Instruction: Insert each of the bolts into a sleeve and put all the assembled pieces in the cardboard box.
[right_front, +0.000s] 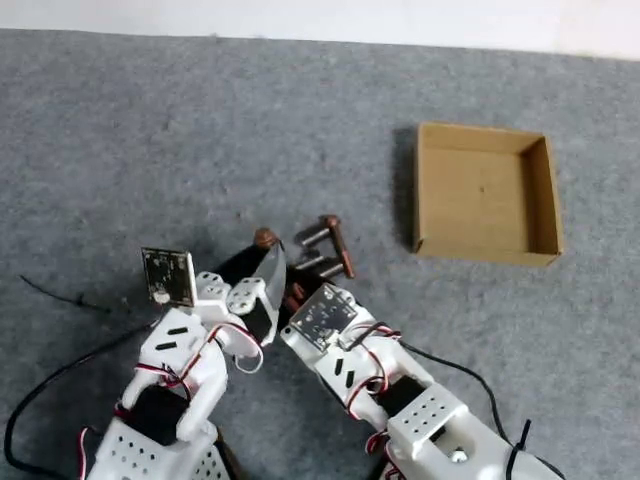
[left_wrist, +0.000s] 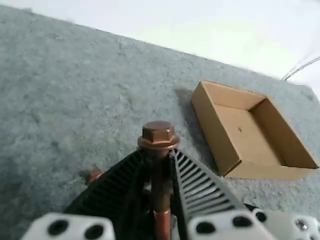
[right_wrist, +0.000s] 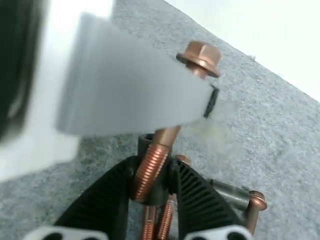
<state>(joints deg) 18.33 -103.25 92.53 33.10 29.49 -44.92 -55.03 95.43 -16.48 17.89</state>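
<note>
left wrist view, read with the high and right wrist views: the left pincer (left_wrist: 159, 156) is clamped on a copper bolt (left_wrist: 158, 134) just under its hex head, with the shank running down between the ribbed jaws. the right pincer (right_wrist: 152, 175) is drawn narrow on a dark grey sleeve behind the threaded end of the same bolt, so both pieces are held off the tabletop (right_front: 150, 130). a dark collar (right_wrist: 145, 140) sits at the thread just above the right tips; it is the upper end of that sleeve. this two-handed hold is judged to be an alignment grip, with one arm steadying the bolt while the other holds the sleeve for it. beneath the right pincer lie loose bolts (right_wrist: 157, 224). just beside them is a grey sleeve (right_wrist: 227, 192) with a separate bolt lying across its end, not yet assembled. the cardboard box (right_front: 485, 195) stands open, well apart on the right arm's side, with nothing inside. the tabletop is covered in grey felt-like fabric. a thin black cable (right_front: 60, 295) lies on it near the left arm, and a white surface (right_front: 400, 20) borders the far edge.
</note>
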